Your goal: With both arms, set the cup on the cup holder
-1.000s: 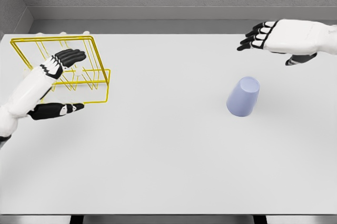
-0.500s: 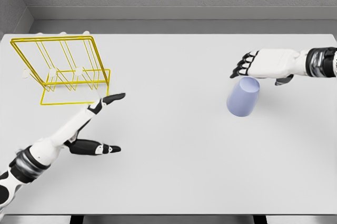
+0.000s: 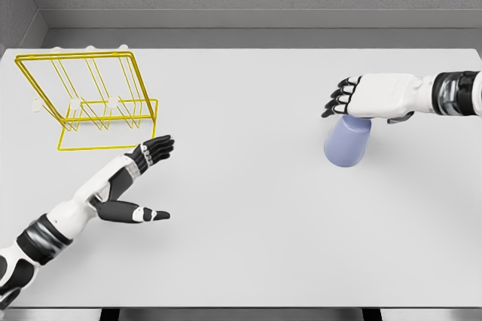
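1. Head view: the lavender cup (image 3: 347,142) stands upside down on the white table (image 3: 248,208), far to the right of the yellow wire cup holder (image 3: 94,102), the two well apart.

2. The cup's long axis runs straight up. The narrower end points up, tucked under the right hand (image 3: 361,97), and the wider end rests down on the table. The wider end is the mouth.

3. The right hand sits right over the cup's upper end, palm down, fingers curled loosely forward and not wrapped round the cup. It holds nothing as yet. Contact with the cup looks possible, but the view does not settle it.

4. The left hand (image 3: 139,178) hovers just in front of the cup holder, toward its right corner, fingers stretched flat and thumb splayed, empty.

5. Judged from this, the step in hand is the reach for the grasp. The cup is not yet lifted, and nothing is on the holder.

6. The next move likely calls for the right fingers to close round the cup's body, then lift it and carry it left toward the holder, where the left hand waits to share the work.
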